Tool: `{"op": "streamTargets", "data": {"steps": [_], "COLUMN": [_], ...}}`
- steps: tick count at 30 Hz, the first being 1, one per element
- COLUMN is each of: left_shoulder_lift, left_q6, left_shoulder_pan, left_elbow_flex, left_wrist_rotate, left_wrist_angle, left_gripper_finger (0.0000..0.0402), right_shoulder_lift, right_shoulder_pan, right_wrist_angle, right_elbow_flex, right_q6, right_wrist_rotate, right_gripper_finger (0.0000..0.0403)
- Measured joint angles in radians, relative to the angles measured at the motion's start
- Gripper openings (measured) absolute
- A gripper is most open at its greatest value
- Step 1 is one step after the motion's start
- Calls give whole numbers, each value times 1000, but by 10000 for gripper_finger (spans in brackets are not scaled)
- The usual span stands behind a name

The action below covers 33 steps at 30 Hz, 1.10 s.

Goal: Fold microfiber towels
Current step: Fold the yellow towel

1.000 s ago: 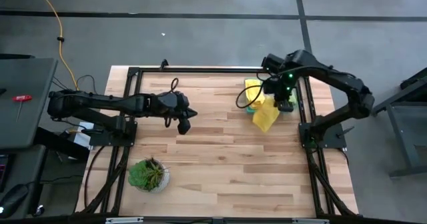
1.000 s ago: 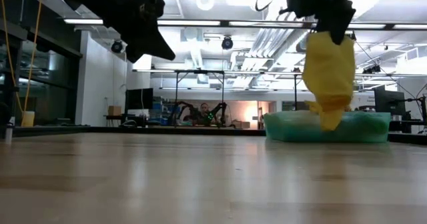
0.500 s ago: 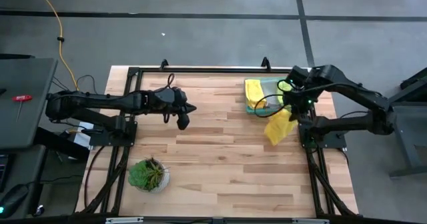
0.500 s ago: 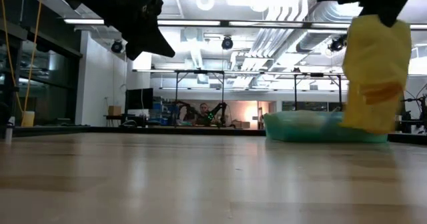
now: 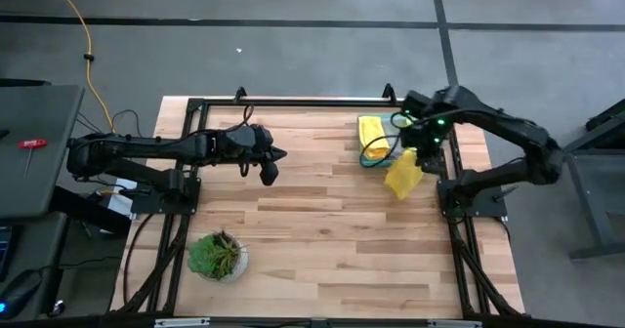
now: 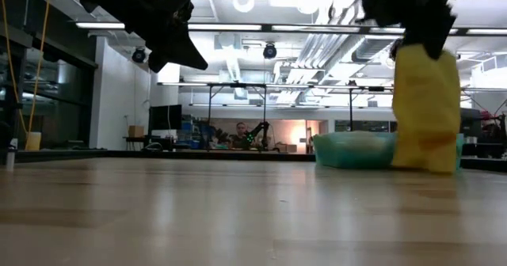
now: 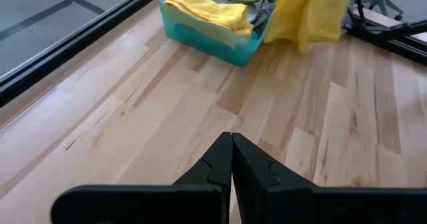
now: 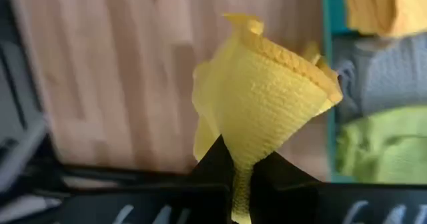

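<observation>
My right gripper (image 5: 423,152) is shut on a bright yellow towel (image 5: 401,175) just beside the near right corner of a teal bin (image 5: 368,158). The towel also shows in the low view (image 6: 426,112), the left wrist view (image 7: 307,14) and the right wrist view (image 8: 267,97). In the bin lie a folded yellow towel (image 7: 207,14), a lime green towel (image 8: 380,151) and a grey-white one (image 8: 373,84). My left gripper (image 5: 270,167) is shut and empty, held above the table's far left middle; it also shows in the left wrist view (image 7: 231,159). My right gripper pinches a bunched part of the yellow towel (image 8: 241,159) between its two fingers, coming from above and pointing down. The cloth fans out below the fingers and hangs slack. Its lower end (image 6: 424,165) reaches about table level; whether it touches the table I cannot tell.
A small potted plant (image 5: 217,255) stands near the table's near left corner. A black frame (image 5: 293,103) runs round the table's edges. Bare wood (image 5: 332,230) lies between the arms and toward the near edge. A person (image 6: 242,131) shows far off in the room.
My right gripper has carried the yellow towel away from over the bin toward the table's right edge, then part of the way back left. The towel has come lower and now hangs beside the bin.
</observation>
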<state>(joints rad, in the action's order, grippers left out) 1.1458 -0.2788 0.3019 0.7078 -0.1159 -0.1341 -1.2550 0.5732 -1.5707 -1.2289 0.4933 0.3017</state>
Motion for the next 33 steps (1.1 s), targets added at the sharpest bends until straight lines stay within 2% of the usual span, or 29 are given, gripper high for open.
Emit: {"op": "streamTargets", "data": {"steps": [4,10,15,19,21,28,33], "left_shoulder_lift": [0,0,0,0,0,1,-4], "left_q6": [-15,-32,-33,-33,-33,-33,-32], "left_shoulder_pan": [-1,-2,-2,-2,-2,-2,-3], "left_elbow_flex": [0,0,0,0,0,0,0], "left_wrist_rotate": [3,7,7,8,9,31,84], "left_wrist_angle": [0,0,-1,-2,-5,-5,-9], "left_gripper_finger": [0,0,0,0,0,0,0], "right_shoulder_lift": [-115,-253,-332,-405,-437,-468,-438], "right_shoulder_pan": [53,156,221,264,283,308,263], "right_wrist_angle": [1,18,46,39,38,45,44], "right_elbow_flex": [0,-74,-218,-326,-367,-433,-487], "right_q6": [55,125,138,134,128,82,12], "right_wrist_rotate": [-184,-122,-164,-289,-302,-167,19], "right_gripper_finger": [0,0,0,0,0,0,0]}}
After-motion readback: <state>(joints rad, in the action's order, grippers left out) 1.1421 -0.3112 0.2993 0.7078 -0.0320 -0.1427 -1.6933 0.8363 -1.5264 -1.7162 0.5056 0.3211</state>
